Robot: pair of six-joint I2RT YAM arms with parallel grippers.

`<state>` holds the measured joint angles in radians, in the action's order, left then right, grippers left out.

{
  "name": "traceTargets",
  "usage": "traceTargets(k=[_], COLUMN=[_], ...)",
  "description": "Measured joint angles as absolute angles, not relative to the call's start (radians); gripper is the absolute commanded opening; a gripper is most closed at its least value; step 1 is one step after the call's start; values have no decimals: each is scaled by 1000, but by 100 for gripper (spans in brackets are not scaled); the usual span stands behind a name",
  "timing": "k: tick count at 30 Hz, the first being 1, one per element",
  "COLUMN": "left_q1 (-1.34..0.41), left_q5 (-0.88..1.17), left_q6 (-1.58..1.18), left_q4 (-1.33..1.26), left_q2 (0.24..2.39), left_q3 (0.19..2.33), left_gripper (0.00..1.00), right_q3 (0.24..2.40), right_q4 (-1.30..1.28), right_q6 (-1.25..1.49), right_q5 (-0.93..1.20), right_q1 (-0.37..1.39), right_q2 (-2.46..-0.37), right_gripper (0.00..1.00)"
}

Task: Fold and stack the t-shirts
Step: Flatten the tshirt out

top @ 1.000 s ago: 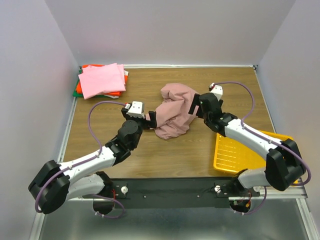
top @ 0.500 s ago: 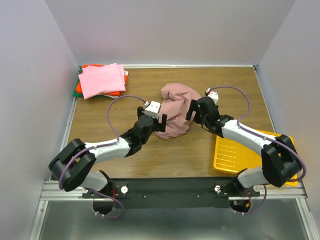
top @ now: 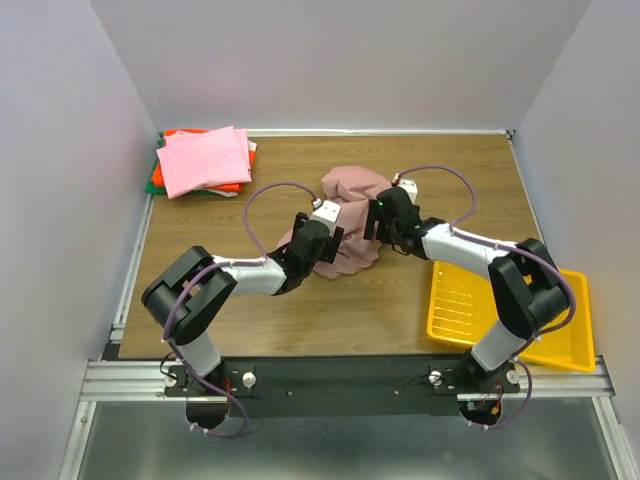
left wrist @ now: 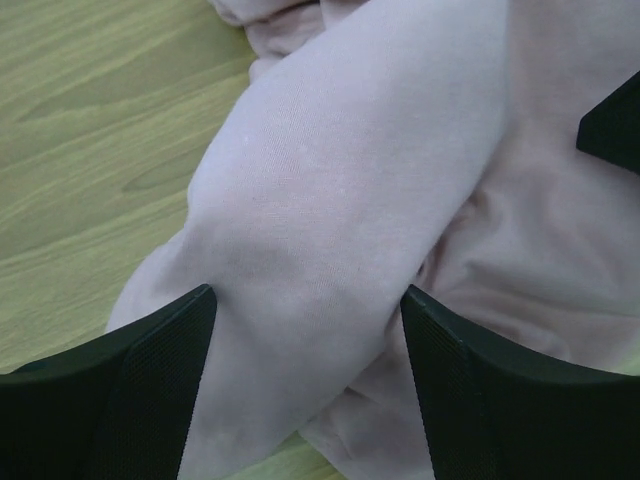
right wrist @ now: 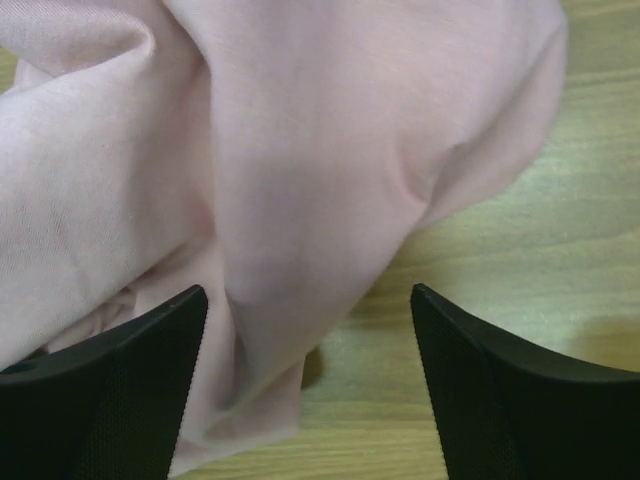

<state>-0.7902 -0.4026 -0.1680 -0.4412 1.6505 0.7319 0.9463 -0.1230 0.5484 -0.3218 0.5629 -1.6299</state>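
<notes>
While the mauve tee lay crumpled on the table, a claw flanked it on each side. The left claw was wide, with a thick fold of cloth between its fingers, not yet pinched. The right claw was wide too, straddling a loose edge, with bare wood to its right. The step in hand looked like the first grasp, before any spreading. Next, each claw would probably need to close on an edge and draw outward to flatten the tee. The folded stack sat well beyond the left claw.
</notes>
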Motion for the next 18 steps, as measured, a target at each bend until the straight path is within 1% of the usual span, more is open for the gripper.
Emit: traceTargets(k=[1, 2, 3, 4, 5, 6, 7, 8, 9, 14, 18], left_q1=[-783, -775, -767, -760, -756, -751, -748, -746, -746, -739, -734], left_q5=[-402, -402, -401, -401, -400, -400, -401, -402, -403, -408, -429], left_q6=[-170, -172, -177, -177, -176, -176, -179, -186, -187, -189, -206], left_q4=[-430, -419, -412, -402, -395, -392, -386, -383, -377, -348, -269], left_q2=[1670, 1686, 1699, 1709, 1715, 1720, 1724, 1726, 1726, 1723, 1636], left_q3=[746, 757, 764, 768, 773, 776, 779, 780, 782, 793, 794], left_gripper=[65, 60, 53, 35, 24, 14, 3, 0, 0, 0, 0], right_q3=[965, 976, 985, 994, 1007, 1013, 1014, 1015, 1015, 1016, 1015], right_q4=[-122, -122, -121, -122, -120, -120, -120, -121, -122, -130, -170], right_q6=[541, 540, 532, 533, 521, 521, 508, 500, 500, 475, 461], right_q5=[-316, -315, -310, -307, -296, -288, -279, -268, -253, -200, -145], right_q1=[563, 563, 563, 563, 563, 563, 563, 563, 563, 563, 563], right_q2=[-1652, -1667, -1681, -1694, -1715, -1728, -1731, -1738, -1739, -1695, -1534], right_gripper=[66, 66, 60, 47, 38, 17, 8, 2, 0, 0, 1])
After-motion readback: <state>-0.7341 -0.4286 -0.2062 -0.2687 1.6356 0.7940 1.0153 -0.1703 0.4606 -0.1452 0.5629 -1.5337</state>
